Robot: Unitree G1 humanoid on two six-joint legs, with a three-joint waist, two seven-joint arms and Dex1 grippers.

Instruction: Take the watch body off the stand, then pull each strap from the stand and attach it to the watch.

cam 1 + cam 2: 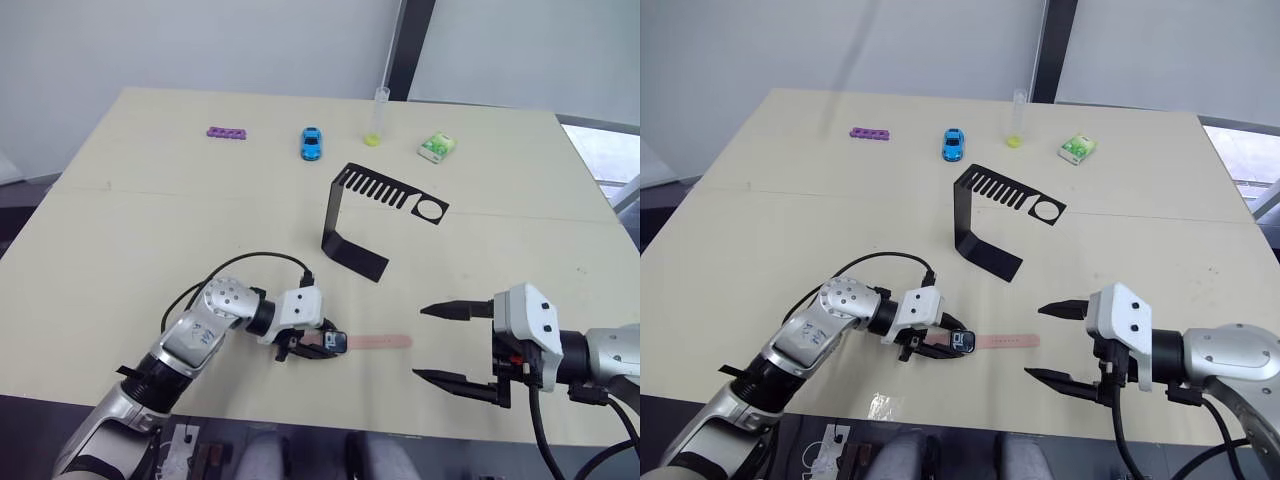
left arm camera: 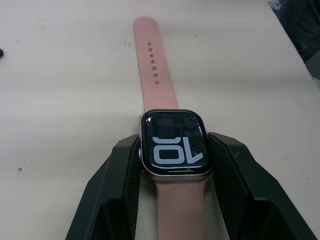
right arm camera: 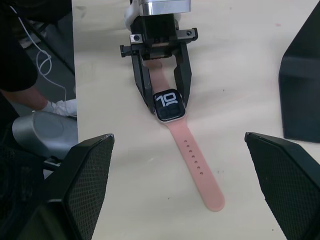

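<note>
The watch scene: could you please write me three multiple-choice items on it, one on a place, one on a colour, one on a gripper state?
1. Where does the watch body lie?
A. on the stand
B. on the table, between the left gripper's fingers
C. beside the toy car

2. What colour are the straps?
A. pink
B. purple
C. green

3. How is the right gripper?
A. shut on a strap
B. shut, empty
C. open, empty

Answers:
1 B: the left gripper clamps the body on the table, away from the stand.
2 A: pink on both sides of the body.
3 C: its fingers stand wide apart, holding nothing.
</note>
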